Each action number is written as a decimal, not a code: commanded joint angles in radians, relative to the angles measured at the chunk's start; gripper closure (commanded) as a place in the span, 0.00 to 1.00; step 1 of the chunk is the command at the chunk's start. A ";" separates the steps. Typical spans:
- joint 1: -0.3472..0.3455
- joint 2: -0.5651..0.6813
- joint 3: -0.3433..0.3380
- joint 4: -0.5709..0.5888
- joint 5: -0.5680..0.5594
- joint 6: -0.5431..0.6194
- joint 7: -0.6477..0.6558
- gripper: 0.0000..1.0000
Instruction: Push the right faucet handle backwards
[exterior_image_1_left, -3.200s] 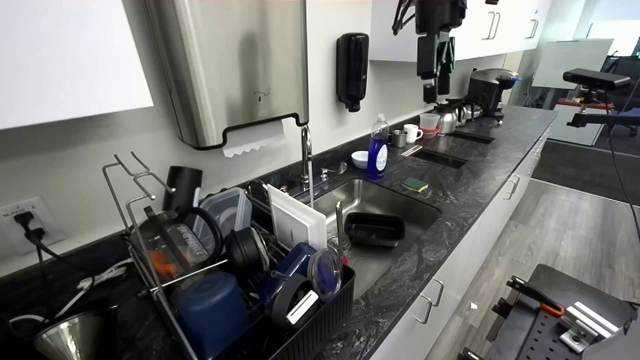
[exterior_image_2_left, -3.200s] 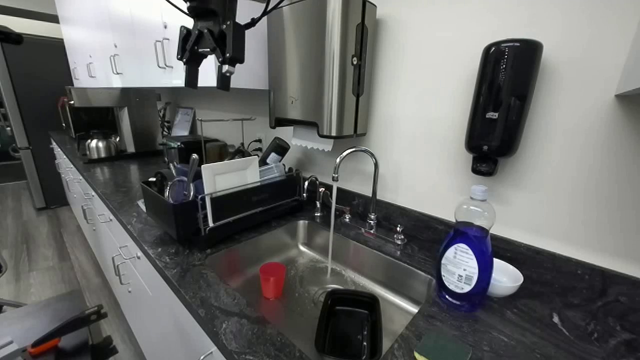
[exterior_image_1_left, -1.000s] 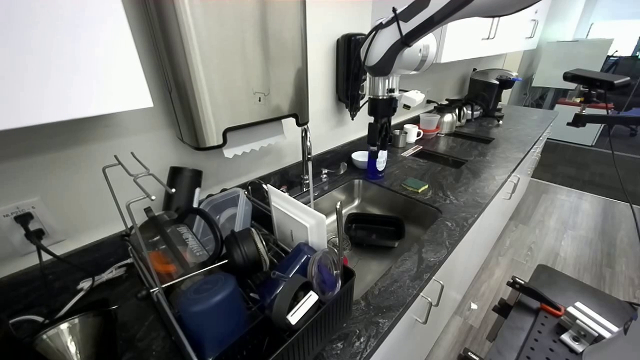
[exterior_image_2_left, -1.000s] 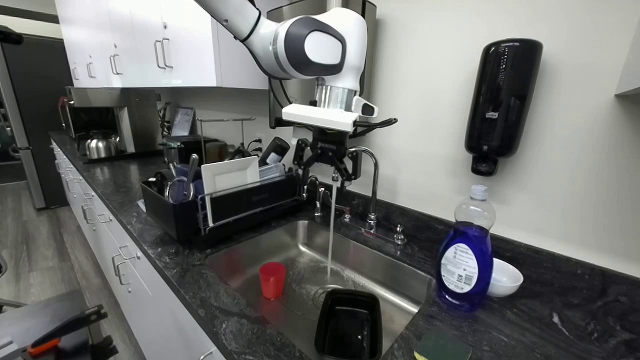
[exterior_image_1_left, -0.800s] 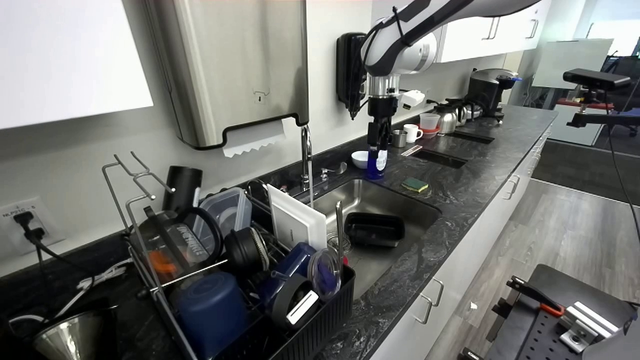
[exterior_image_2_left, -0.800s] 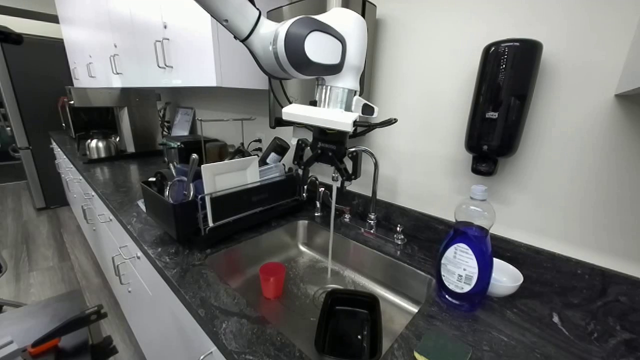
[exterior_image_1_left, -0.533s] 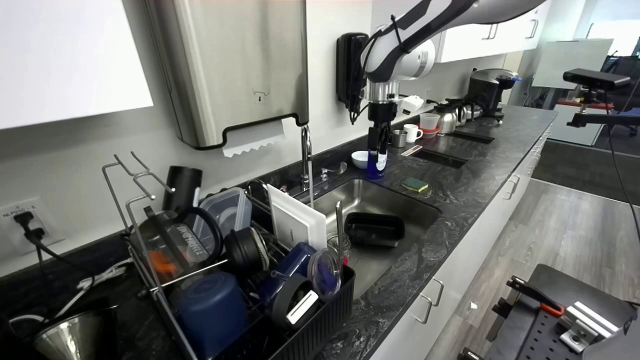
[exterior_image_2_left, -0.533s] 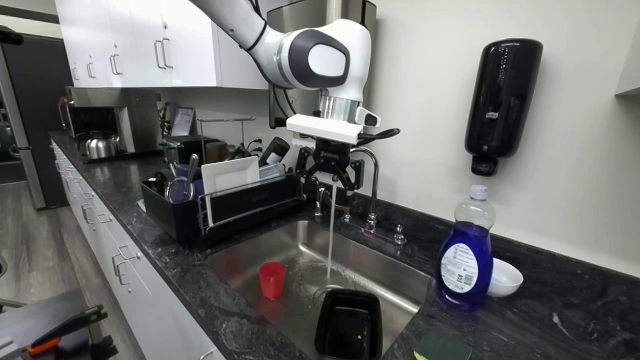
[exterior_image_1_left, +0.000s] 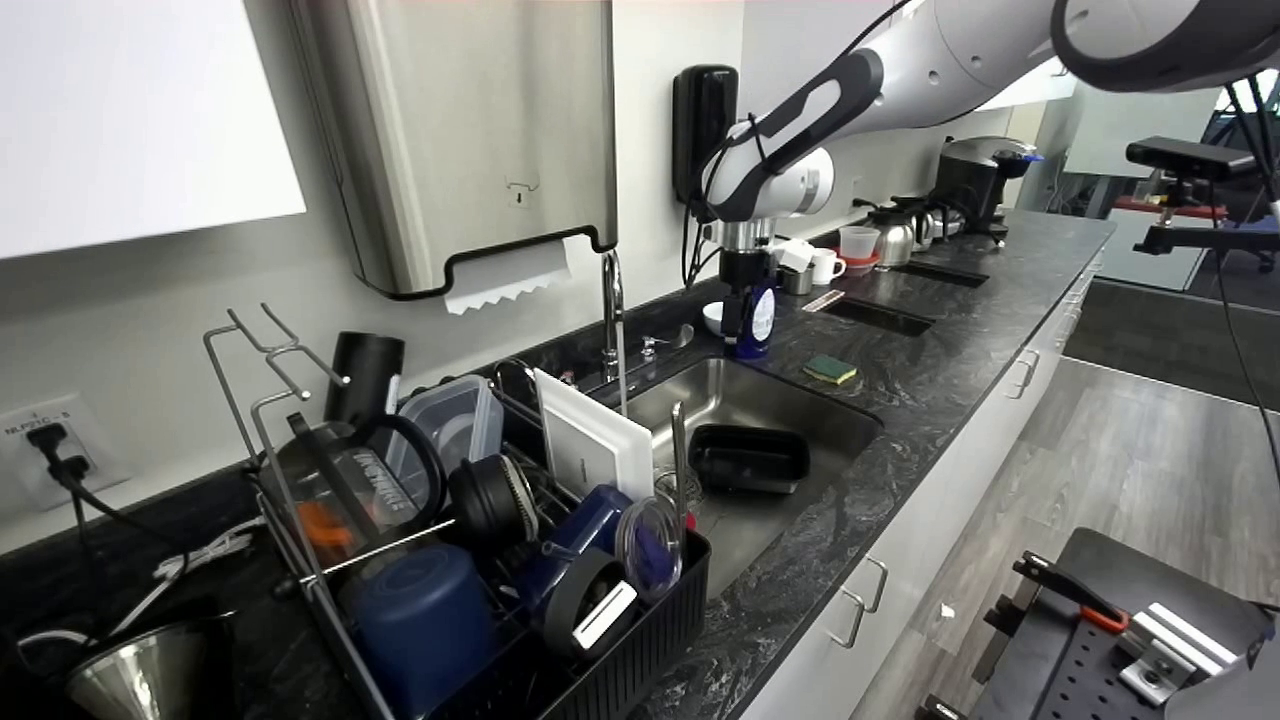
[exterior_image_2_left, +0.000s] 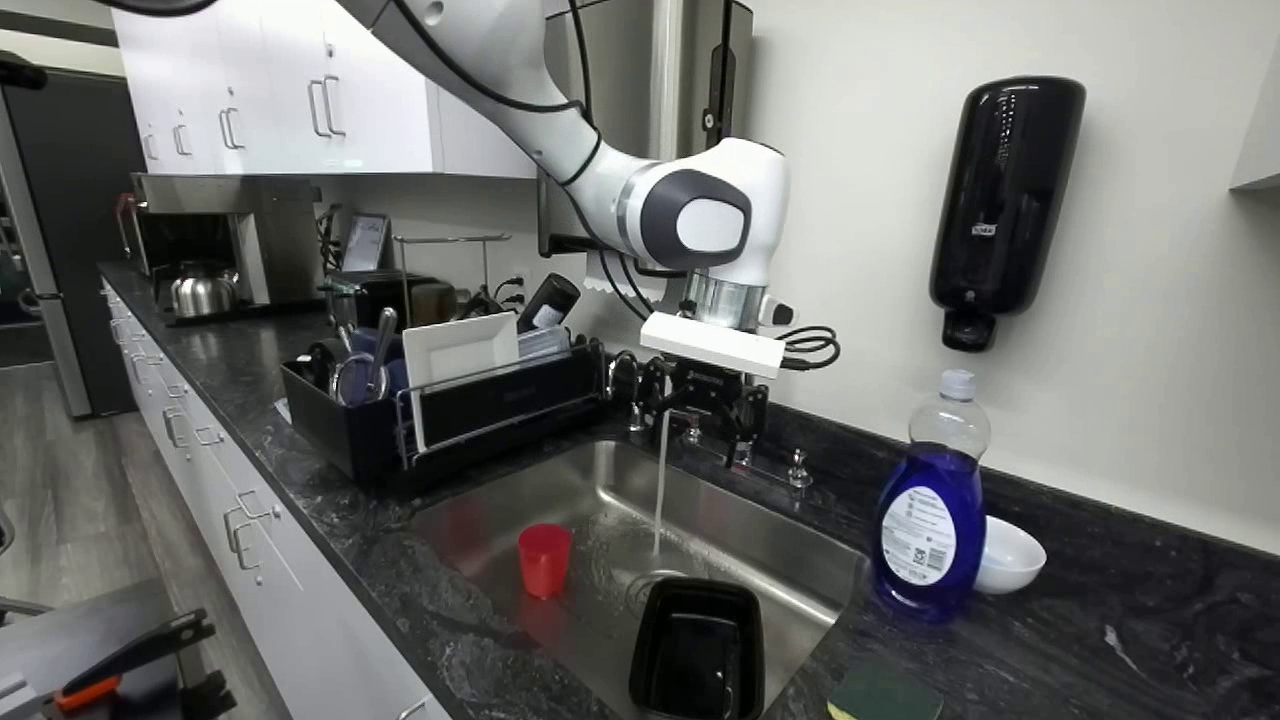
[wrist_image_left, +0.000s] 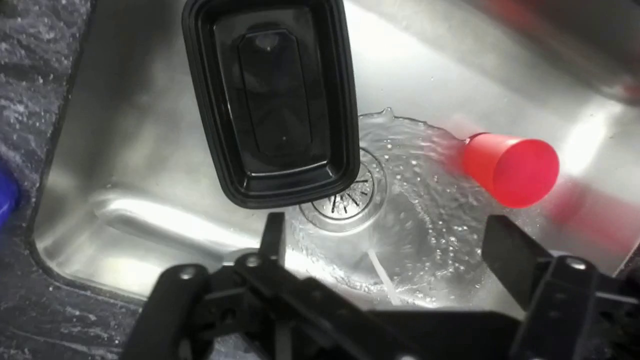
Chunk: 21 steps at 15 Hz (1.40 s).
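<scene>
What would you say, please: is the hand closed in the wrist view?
No, the hand is open, with the sink showing between its spread fingers.

Right faucet handle (exterior_image_2_left: 799, 470): 1 piece, silvery metal, glossy, short, far smaller than the spout (exterior_image_1_left: 611, 300). Mounted on the table (exterior_image_2_left: 1120, 640), behind the sink (exterior_image_2_left: 770, 540), to the spout's right in both exterior views. Pose: in an exterior view, the lever (exterior_image_1_left: 682, 338) extends sideways, its free end pointing away from the spout; any tilt is too small to tell.
</scene>
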<state>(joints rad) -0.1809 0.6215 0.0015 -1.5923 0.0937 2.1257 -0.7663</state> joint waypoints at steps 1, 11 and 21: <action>-0.051 0.074 0.058 0.111 0.030 0.007 -0.099 0.00; -0.085 0.201 0.104 0.289 0.070 -0.012 -0.220 0.00; -0.090 0.284 0.104 0.395 0.059 0.001 -0.292 0.00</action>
<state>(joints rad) -0.2521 0.8630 0.0862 -1.2536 0.1446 2.1282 -1.0181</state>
